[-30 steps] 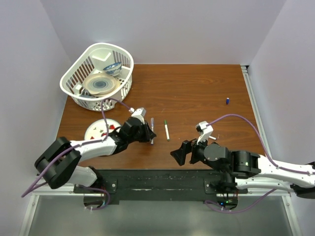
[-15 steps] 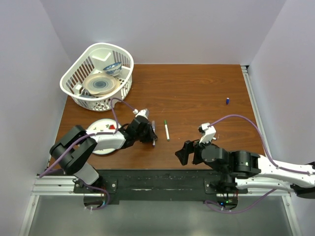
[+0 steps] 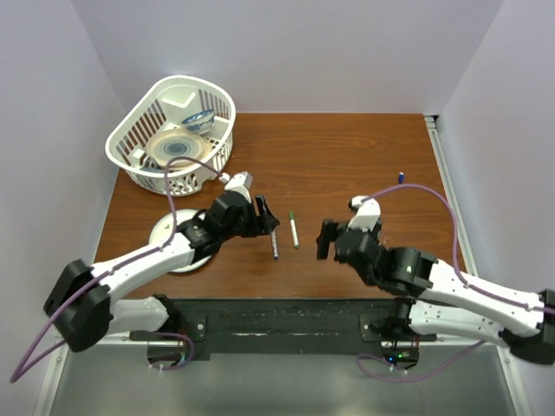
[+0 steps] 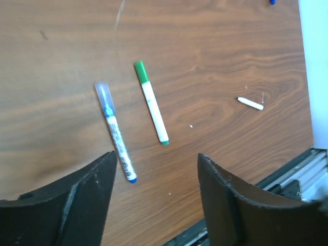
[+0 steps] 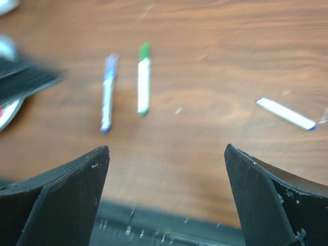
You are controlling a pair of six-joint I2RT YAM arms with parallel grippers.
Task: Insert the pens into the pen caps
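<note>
Two capped pens lie side by side on the brown table. One wears a grey-purple cap (image 4: 104, 95) on its white barrel (image 4: 119, 143) (image 3: 275, 246). The other pen (image 4: 154, 113) (image 3: 294, 230) has a green cap (image 4: 141, 72). A third, bare white pen (image 4: 250, 103) (image 5: 286, 113) lies apart to the right. The blue cap (image 3: 401, 177) sits alone at the far right. My left gripper (image 3: 270, 217) (image 4: 156, 164) hovers open just left of the grey-capped pen, holding nothing. My right gripper (image 3: 321, 239) (image 5: 166, 154) stands wide open right of the green pen, empty.
A white basket (image 3: 121, 139) holding a bowl and a plate stands at the back left. A small white dish (image 3: 163, 236) with red bits lies under my left arm. The table's front edge and black rail (image 3: 286, 316) run just below both grippers.
My left gripper has opened and let go of the grey-capped pen, which now lies on the table. My right arm has swung forward towards the pens.
</note>
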